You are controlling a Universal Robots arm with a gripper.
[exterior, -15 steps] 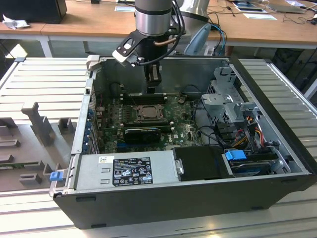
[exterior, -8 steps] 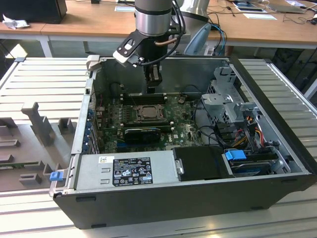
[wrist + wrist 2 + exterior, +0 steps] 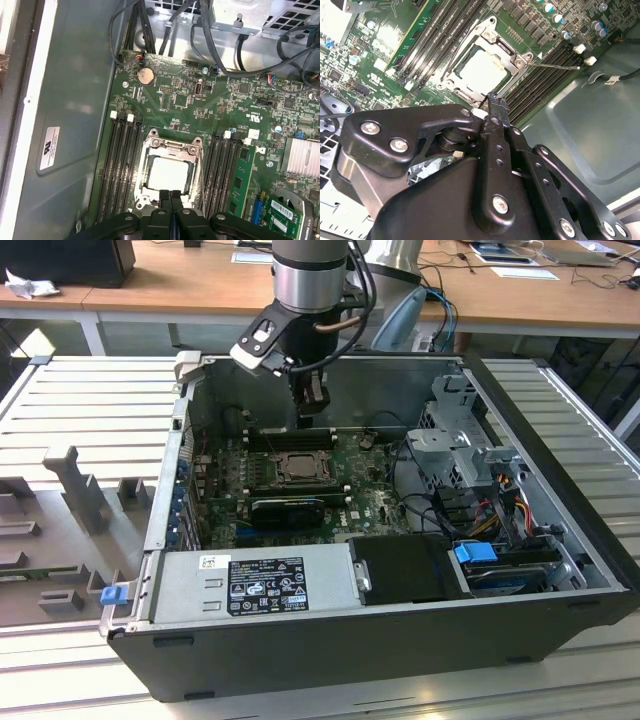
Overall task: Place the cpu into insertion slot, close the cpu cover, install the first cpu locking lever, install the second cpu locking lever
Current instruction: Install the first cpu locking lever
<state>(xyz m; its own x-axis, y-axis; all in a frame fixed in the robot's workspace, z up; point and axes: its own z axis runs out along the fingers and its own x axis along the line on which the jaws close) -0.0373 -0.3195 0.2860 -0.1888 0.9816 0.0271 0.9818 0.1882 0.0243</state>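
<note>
Gripper (image 3: pixel 170 196) hangs pinched together, holding nothing, by the closed cpu cover (image 3: pixel 172 146) — we think so it can push like 1 thin finger. The cpu (image 3: pixel 169 172) lies underneath.

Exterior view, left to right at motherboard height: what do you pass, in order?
Grey fixture blocks → case side wall → insertion slot → metal drive cage → ribbed table surface

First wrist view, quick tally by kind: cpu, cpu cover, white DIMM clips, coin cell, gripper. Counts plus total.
cpu: 1
cpu cover: 1
white DIMM clips: 4
coin cell: 1
gripper: 1
Total: 8
</note>
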